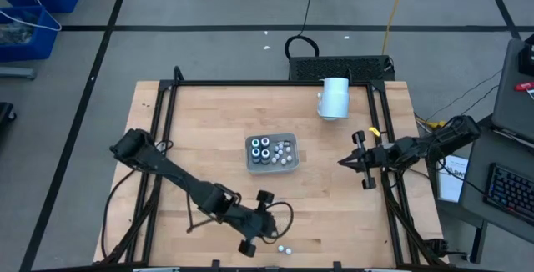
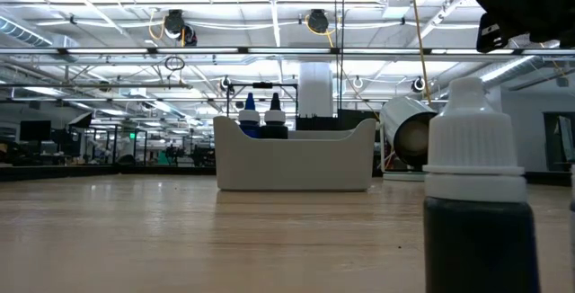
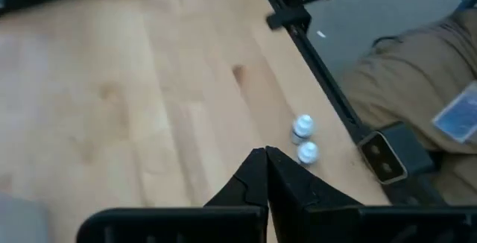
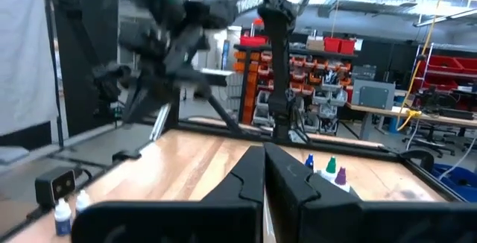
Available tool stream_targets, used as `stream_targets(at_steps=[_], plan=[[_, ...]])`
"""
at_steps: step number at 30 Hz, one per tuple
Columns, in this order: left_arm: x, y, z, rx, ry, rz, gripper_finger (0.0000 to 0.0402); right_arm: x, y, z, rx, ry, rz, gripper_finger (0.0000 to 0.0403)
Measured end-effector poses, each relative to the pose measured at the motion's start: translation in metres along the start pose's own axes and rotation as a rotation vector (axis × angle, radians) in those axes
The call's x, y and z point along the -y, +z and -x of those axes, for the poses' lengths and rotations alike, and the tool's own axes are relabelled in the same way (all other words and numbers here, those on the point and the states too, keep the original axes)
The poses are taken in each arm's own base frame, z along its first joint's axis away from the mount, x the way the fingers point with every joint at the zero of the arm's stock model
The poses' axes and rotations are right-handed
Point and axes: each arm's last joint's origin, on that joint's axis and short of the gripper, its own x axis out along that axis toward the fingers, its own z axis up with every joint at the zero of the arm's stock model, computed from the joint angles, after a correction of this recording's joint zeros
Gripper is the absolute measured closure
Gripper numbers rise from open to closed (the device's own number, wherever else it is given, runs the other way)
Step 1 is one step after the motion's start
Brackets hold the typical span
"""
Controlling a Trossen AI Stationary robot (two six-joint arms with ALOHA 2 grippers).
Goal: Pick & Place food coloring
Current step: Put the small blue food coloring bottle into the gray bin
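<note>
Two small food coloring bottles (image 1: 284, 249) with white tops stand upright on the table close to its near edge, side by side. They also show in the left wrist view (image 3: 304, 139). One bottle (image 2: 476, 194) fills the low view's right side. Several more bottles (image 1: 265, 149) stand in the pale tray (image 1: 290, 138) at mid-table. My left gripper (image 1: 277, 226) is shut and empty; its fingertips (image 3: 266, 152) hover just short of the two loose bottles. My right gripper (image 1: 342, 162), also shut (image 4: 264, 150) and empty, waits off to the tray's right.
A large white cylinder (image 1: 334, 98) lies on its side near the far right corner. A black frame (image 1: 380, 130) runs along the table's edges. A person's tan trousers show beyond the near edge. Bare wood lies between the tray and the loose bottles.
</note>
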Motion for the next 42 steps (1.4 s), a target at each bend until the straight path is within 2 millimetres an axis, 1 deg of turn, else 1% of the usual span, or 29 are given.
stream_targets(at_steps=[4, 8, 11, 14, 18, 21, 26, 30, 33, 37, 42], plan=[[0.003, -0.006, -0.012, -0.022, -0.014, 0.068, 0.0388, 0.0, -0.001, 0.002, -0.009, 0.001, -0.005, 0.0403], [0.012, -0.013, -0.032, -0.046, -0.103, 0.109, 0.0386, 0.0, -0.001, 0.002, -0.011, -0.001, -0.004, 0.0403], [0.024, -0.004, -0.044, -0.042, -0.147, 0.127, 0.0397, 0.0, -0.001, 0.002, -0.012, -0.001, -0.007, 0.0403], [0.033, 0.013, -0.053, -0.041, -0.15, 0.148, 0.0392, 0.0, -0.001, 0.002, -0.012, 0.0, -0.007, 0.0403], [0.037, 0.026, -0.069, -0.092, -0.118, 0.174, 0.0365, 0.0, -0.001, 0.002, -0.012, 0.0, -0.005, 0.0403], [0.038, 0.027, -0.081, -0.135, -0.045, 0.189, 0.0337, 0.0, -0.001, 0.002, -0.012, 0.0, 0.001, 0.0403], [0.038, 0.017, -0.096, -0.219, -0.043, 0.268, 0.0277, 0.0, -0.002, 0.002, -0.021, 0.001, 0.01, 0.0403], [0.037, 0.012, -0.096, -0.261, -0.041, 0.283, 0.0228, 0.0, -0.002, 0.002, -0.021, 0.002, 0.02, 0.0403], [0.037, 0.008, -0.097, -0.285, -0.043, 0.291, 0.02, 0.0, -0.002, 0.002, -0.022, 0.002, 0.02, 0.0403], [0.037, 0.002, -0.1, -0.304, -0.05, 0.28, 0.0178, 0.0, -0.002, 0.002, -0.022, 0.001, 0.02, 0.0403], [0.036, -0.007, -0.105, -0.308, -0.044, 0.275, 0.0172, 0.0, -0.002, 0.002, -0.022, 0.001, 0.02, 0.0403]])
